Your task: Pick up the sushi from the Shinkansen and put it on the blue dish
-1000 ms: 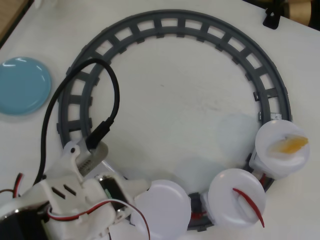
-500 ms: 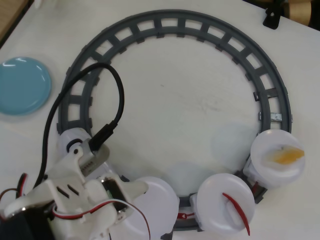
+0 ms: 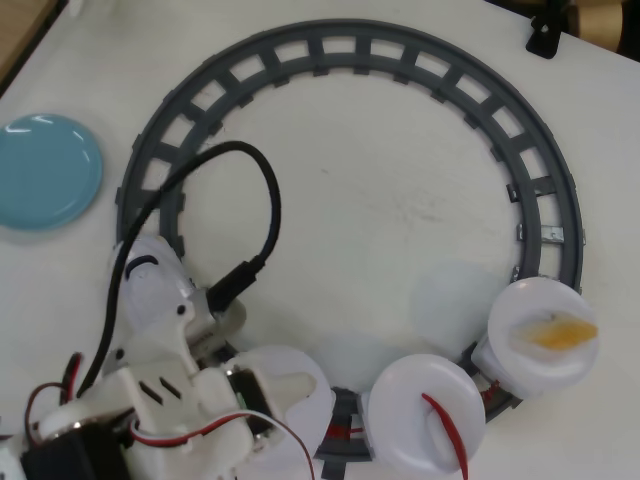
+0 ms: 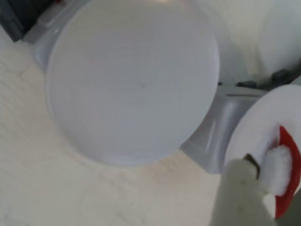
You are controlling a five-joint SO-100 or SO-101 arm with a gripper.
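In the overhead view the white Shinkansen (image 3: 150, 272) sits on the grey track's lower left, half under my arm. Its three cars carry round white plates. The red sushi (image 3: 446, 432) lies on the middle plate (image 3: 405, 400), and it also shows at the right edge of the wrist view as the red sushi (image 4: 288, 175) on white rice. My gripper (image 3: 297, 383) hovers over the bare first plate (image 4: 131, 80), left of the sushi. One pale finger (image 4: 237, 197) shows, with nothing pressed against it and nothing held. The blue dish (image 3: 48, 170) lies at the far left.
A yellow-orange sushi piece (image 3: 555, 333) rests on the last plate at the right. The grey circular track (image 3: 350, 40) rings the table's middle. A black cable (image 3: 268, 215) loops from my arm over the track. A dark clamp (image 3: 545, 30) stands at the top right.
The train has rolled along the bottom curve toward the left, carrying all three plates with it. My arm has turned and the cable loop has swung right.
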